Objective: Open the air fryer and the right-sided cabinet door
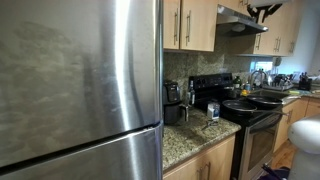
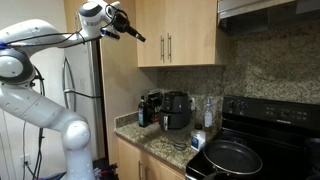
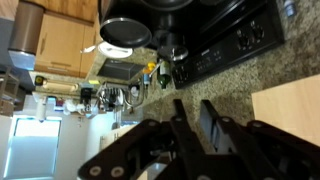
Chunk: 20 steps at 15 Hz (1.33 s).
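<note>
The air fryer (image 2: 177, 110) is a small black appliance on the granite counter against the backsplash, and its drawer looks closed; it also shows in an exterior view (image 1: 172, 100). The right-sided cabinet door (image 2: 195, 35) is closed, with its silver bar handle (image 2: 169, 47) on its left edge; it also shows in an exterior view (image 1: 200, 25). My gripper (image 2: 136, 34) is raised high, left of the upper cabinets and apart from them. In the wrist view my gripper (image 3: 197, 118) has its fingers close together, holds nothing, and looks down on the counter.
A large steel fridge (image 1: 80, 80) fills the left. The twin cabinet door (image 2: 150, 35) hangs beside my gripper. A black stove (image 2: 265, 125) with a pan (image 2: 230, 157) stands right of the air fryer. A bottle (image 2: 207, 112) and a dark appliance (image 2: 150, 107) are on the counter.
</note>
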Available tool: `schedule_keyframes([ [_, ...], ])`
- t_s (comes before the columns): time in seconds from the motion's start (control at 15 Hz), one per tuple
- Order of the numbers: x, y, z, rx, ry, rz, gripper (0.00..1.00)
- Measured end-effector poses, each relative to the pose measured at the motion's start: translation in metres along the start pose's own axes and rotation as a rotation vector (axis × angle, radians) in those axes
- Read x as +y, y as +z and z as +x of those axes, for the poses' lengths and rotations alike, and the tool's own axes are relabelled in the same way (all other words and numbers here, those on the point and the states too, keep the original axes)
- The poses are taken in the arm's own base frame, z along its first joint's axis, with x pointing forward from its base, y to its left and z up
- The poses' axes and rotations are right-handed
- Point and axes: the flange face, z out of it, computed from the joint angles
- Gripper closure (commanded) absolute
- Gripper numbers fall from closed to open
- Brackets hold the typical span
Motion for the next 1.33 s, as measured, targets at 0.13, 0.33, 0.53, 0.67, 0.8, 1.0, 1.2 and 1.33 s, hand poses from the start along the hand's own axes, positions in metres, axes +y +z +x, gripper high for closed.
schedule_keyframes([
  [0.13, 0.021, -0.008, -0.020, -0.069, -0.041, 0.082, 0.39],
  [0.33, 0.008, -0.030, -0.041, -0.118, -0.151, 0.212, 0.15],
  [0.53, -0.037, -0.057, -0.040, -0.117, -0.293, 0.302, 0.16],
  [0.67, -0.063, -0.064, -0.031, -0.109, -0.343, 0.325, 0.01],
  [0.8, -0.073, -0.060, -0.025, -0.116, -0.352, 0.328, 0.00],
  [1.0, -0.079, -0.049, -0.026, -0.166, -0.410, 0.337, 0.00],
  [1.2, -0.098, -0.027, 0.009, -0.200, -0.506, 0.424, 0.00],
  [1.33, -0.113, -0.007, 0.038, -0.227, -0.559, 0.500, 0.00],
])
